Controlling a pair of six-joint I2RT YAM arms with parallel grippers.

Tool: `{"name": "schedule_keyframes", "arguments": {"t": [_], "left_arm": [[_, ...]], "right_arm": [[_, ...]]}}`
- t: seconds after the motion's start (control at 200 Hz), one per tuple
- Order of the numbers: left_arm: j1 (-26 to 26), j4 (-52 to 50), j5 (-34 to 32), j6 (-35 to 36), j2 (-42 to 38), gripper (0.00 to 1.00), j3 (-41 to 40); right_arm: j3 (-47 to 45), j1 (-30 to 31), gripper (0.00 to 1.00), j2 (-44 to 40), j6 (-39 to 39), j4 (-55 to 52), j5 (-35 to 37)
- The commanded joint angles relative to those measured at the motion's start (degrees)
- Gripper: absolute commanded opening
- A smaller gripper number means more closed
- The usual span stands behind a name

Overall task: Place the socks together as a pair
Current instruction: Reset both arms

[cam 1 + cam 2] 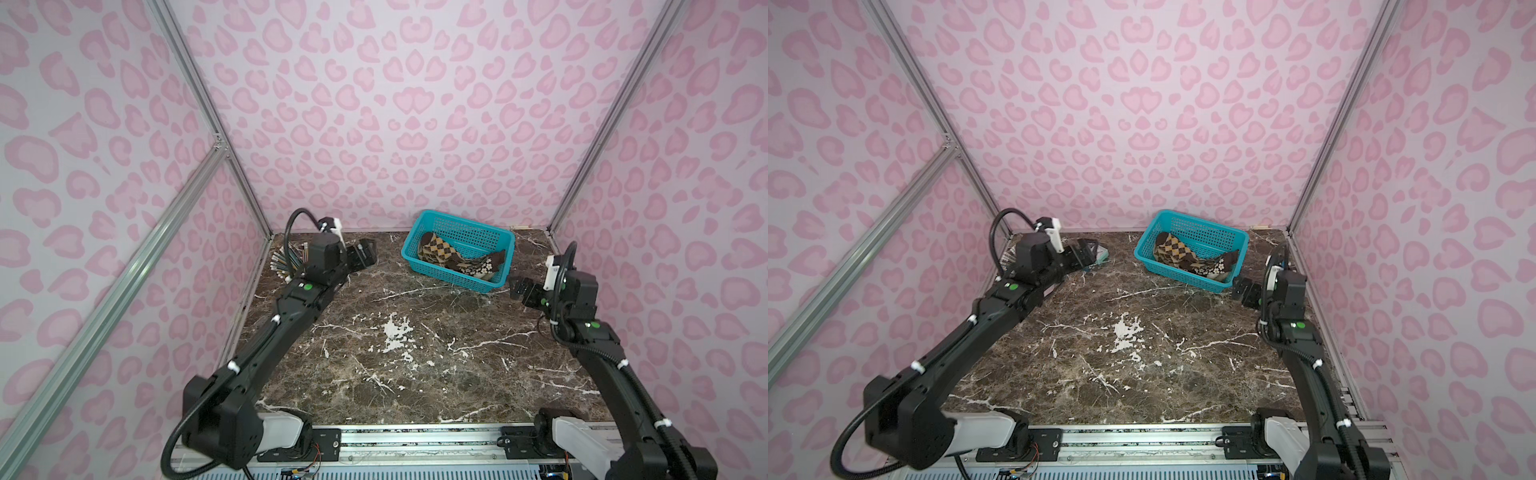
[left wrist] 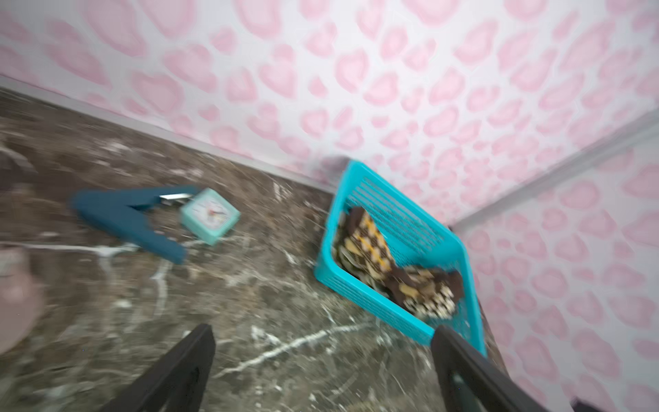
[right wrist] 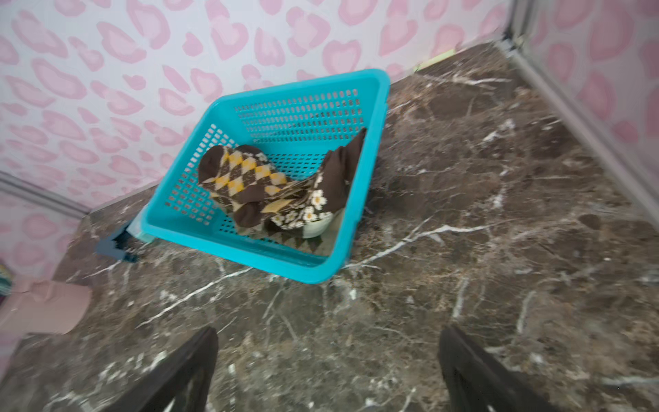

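The left gripper [image 2: 321, 360] hangs with its jaws spread wide and nothing between them, over the marble table [image 1: 415, 374] near its far left corner. The right gripper [image 3: 328, 367] is likewise released and empty, just beside the near right corner of the teal basket [image 1: 449, 275]. The socks [image 3: 271, 189] lie heaped inside that basket at the back of the table, argyle ones tangled with a dark brown one with cream flowers, touched by neither gripper, while a dark blue stapler [image 2: 121, 217] and a small mint clock [image 2: 210, 215] sit just beside each other, left of the basket.
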Motion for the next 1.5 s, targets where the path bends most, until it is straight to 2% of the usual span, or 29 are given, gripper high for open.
{"name": "schedule_keyframes", "arguments": {"t": [0.0, 0.035, 0.07, 0.17, 0.275, 0.305, 0.34, 0.4, 0.445, 0.555, 0.63, 0.705, 0.745, 0.81, 0.885, 0.95, 1.02, 1.08, 1.14, 1.185, 1.21, 1.255, 1.285, 1.315, 1.34, 1.5], "left_arm": [[1.72, 6.12, -16.54, 8.54, -2.02, 0.98, -6.93], [2.62, 8.68, -19.18, 11.20, -2.23, 0.98, -9.17], [3.93, 12.85, -19.19, 14.28, -2.34, 0.98, -11.43], [7.41, 28.06, -14.46, 19.13, -0.64, 0.98, -17.81], [8.62, 46.34, -11.11, 22.64, 3.97, 0.98, -23.62], [8.76, 48.90, -10.19, 23.56, 6.21, 0.98, -23.29], [8.93, 47.35, -9.12, 24.72, 8.40, 0.98, -20.92], [8.93, 54.87, -9.05, 28.19, 11.02, 0.98, -21.43], [9.33, 59.50, -9.47, 29.36, 12.90, 0.97, -22.07], [10.35, 63.59, -1.46, 31.75, 16.32, 0.98, -23.29], [10.45, 66.52, -1.80, 31.46, 17.00, 0.99, -24.93], [10.51, 69.19, -2.68, 30.98, 17.39, 0.99, -26.39], [10.44, 70.54, -2.25, 31.43, 16.37, 1.00, -27.27], [10.35, 64.45, -2.70, 31.29, 9.48, 0.99, -27.01], [10.35, 54.79, -4.44, 31.62, -0.49, 1.00, -27.22], [10.47, 54.18, -5.86, 31.86, -7.14, 0.98, -32.12], [10.63, 55.87, -7.38, 31.80, -9.63, 0.98, -37.47], [10.73, 61.41, -7.86, 31.63, -7.55, 0.98, -41.30], [10.79, 67.08, -8.27, 31.91, -2.06, 0.98, -41.98], [10.94, 71.34, -8.36, 33.05, 3.77, 0.97, -40.69], [10.87, 70.17, -8.70, 34.33, 6.11, 0.98, -38.59], [12.77, 68.24, -6.16, 33.58, 10.51, 0.99, -35.18], [14.10, 72.03, -3.27, 32.70, 13.60, 0.99, -35.39], [16.30, 75.99, 0.51, 31.46, 14.29, 0.99, -37.80], [17.16, 78.17, 0.97, 30.38, 14.16, 0.97, -39.03], [17.45, 76.12, 3.47, 31.28, 14.25, 0.97, -38.07]], "right_arm": [[-14.96, -0.08, 1.00, -5.60, -6.24, 30.13, 11.30], [-19.76, -0.12, 1.00, -5.94, -7.09, 37.25, 13.46], [-21.96, -0.69, 1.00, -4.88, -7.37, 40.41, 13.54], [-24.11, -1.01, 1.00, 3.70, -7.82, 48.88, 11.64], [-26.76, -0.81, 1.00, 13.36, -7.26, 66.74, 10.12], [-26.51, -0.72, 1.00, 16.66, -8.33, 70.05, 9.45], [-25.61, -0.42, 1.00, 20.46, -9.75, 72.86, 8.94], [-24.36, -0.39, 1.00, 26.77, -7.81, 78.32, 9.72], [-23.88, -0.29, 1.00, 31.03, -8.31, 81.94, 7.71], [-22.47, 3.22, 1.00, 38.65, -12.27, 87.34, 8.74], [-18.87, 3.13, 1.00, 35.44, -11.56, 74.47, 9.74], [-20.80, 3.52, 1.00, 38.29, -11.86, 83.87, 10.43], [-20.61, 3.43, 1.00, 37.50, -11.71, 81.09, 10.29], [-19.39, 3.43, 1.00, 36.02, -11.67, 76.77, 10.24], [-20.32, 3.41, 1.00, 37.22, -11.85, 80.78, 10.22], [-20.65, 3.44, 1.00, 37.48, -11.79, 81.57, 10.34], [-20.78, 3.51, 1.00, 37.63, -11.90, 82.34, 10.36], [-20.90, 3.52, 1.00, 37.42, -11.88, 81.99, 10.29], [-20.96, 3.52, 1.00, 37.63, -11.82, 82.68, 10.36], [-20.80, 3.51, 1.00, 37.51, -11.92, 82.15, 10.31], [-20.91, 3.52, 1.00, 37.64, -11.95, 82.48, 10.46], [-20.96, 3.53, 1.00, 37.43, -11.89, 82.20, 10.43], [-20.95, 3.52, 1.00, 37.52, -11.91, 82.38, 10.44], [-20.90, 3.51, 1.00, 37.61, -11.86, 82.47, 10.48], [-20.92, 3.56, 1.00, 37.51, -11.81, 82.32, 10.47], [-20.81, 3.68, 1.00, 37.59, -11.99, 82.36, 10.69]]}}
